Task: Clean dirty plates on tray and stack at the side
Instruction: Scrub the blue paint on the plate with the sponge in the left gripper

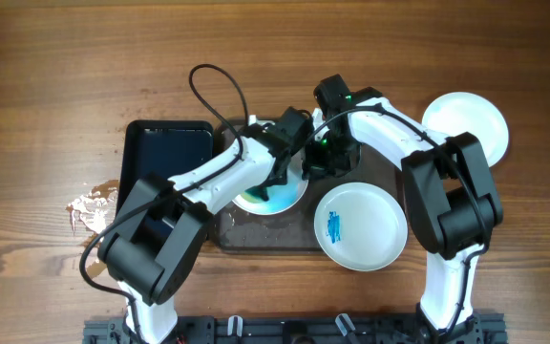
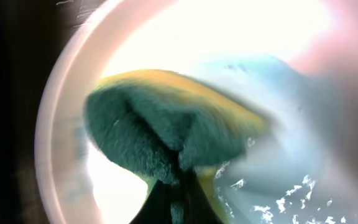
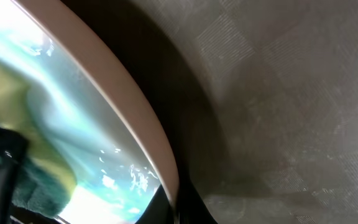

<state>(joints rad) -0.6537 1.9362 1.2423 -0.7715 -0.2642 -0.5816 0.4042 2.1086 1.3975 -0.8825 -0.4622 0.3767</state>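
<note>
- Plate in work: round white plate [image 1: 285, 201], lying flat at the left-middle of the large dark grey rectangular tray [image 1: 246, 229]. Its face is awash with thin blue-green liquid, so I judge the scrubbing unfinished.
- Left gripper [image 1: 277, 177]: directly over this plate and pressing down. Its jaws are clamped on a green-and-yellow sponge [image 2: 160, 130], which is bent against the plate face. The left arm crosses the plate's near-left side.
- Right gripper [image 1: 325, 161]: at the same plate's far-right rim. The right wrist view shows the rim running down to the base of the fingers. Whether the jaws are pinching it or only standing beside it cannot be told.
- Governing relation: the plate lies between the two grippers, sponge on top and the right gripper at the edge. Both arms converge here, close together, so any lift must first clear the left arm.
- Second plate: round white plate with blue smear [image 1: 370, 225], at the tray's near-right corner and overlapping its rim. It is just beside the right arm and not yet wiped.
- Third plate: clean round white plate [image 1: 466, 126], off the tray on the wooden table [image 1: 46, 76], at the far right. It is probably the stacking place, and the right arm is the nearer one.
- Other things: a smaller glossy black tray [image 1: 165, 148] touches the grey tray's left end, and a pale blotchy patch [image 1: 89, 210] lies on the wood beyond. Neither stands in the way.
</note>
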